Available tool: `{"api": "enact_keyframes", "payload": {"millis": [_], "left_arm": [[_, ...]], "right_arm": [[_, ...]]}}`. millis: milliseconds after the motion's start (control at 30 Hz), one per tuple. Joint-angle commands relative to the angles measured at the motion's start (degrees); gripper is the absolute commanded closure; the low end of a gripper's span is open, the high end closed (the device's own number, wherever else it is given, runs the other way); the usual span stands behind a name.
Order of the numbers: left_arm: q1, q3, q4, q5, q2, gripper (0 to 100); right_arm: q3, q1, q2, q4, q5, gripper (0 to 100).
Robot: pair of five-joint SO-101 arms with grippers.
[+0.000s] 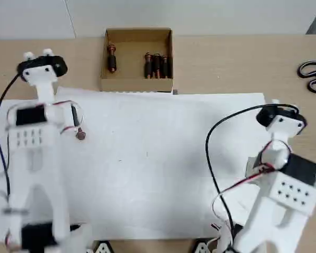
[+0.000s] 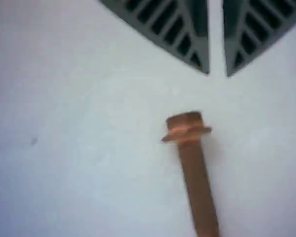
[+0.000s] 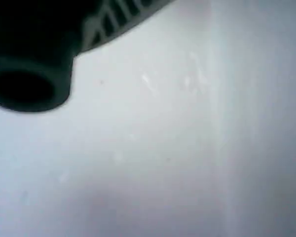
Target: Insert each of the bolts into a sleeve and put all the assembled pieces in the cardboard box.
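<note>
On the white sheet [image 1: 163,158] at the left, 1 copper bolt [image 2: 192,163] with a flanged head is seen lying flat, just beside the left gripper [image 2: 216,71], whose jaws are parted by a slim gap and hold nothing. At the right, a black sleeve [image 3: 29,86] is clamped in the right gripper [image 1: 278,116]. 4 assembled pieces [image 1: 157,66] are laid in the cardboard box [image 1: 138,83] at the far edge.
</note>
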Motion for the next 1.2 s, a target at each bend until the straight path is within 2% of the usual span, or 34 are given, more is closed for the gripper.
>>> {"api": "enact_keyframes", "payload": {"millis": [0, 200, 400, 767, 1167], "left_arm": [[-0.97, -10.42, 5.45, -1.14, 10.73, 99], [-0.88, -21.58, 9.58, -1.41, 21.71, 99], [-0.97, -26.68, 9.23, -3.08, 25.76, 88], [-0.88, -27.56, 6.07, -3.25, 35.16, 88], [-0.97, -27.21, 0.88, -3.16, 37.80, 87]], "right_arm": [[0.88, 0.92, -4.53, -1.89, 1.32, 99.5], [1.32, 0.92, -7.16, -1.98, 1.05, 99.5], [1.32, 0.92, -7.43, -1.89, 1.05, 99.5], [1.32, 0.92, -7.43, -1.89, 0.97, 99.5], [1.32, 0.92, -7.43, -1.89, 0.97, 99.5]]}}
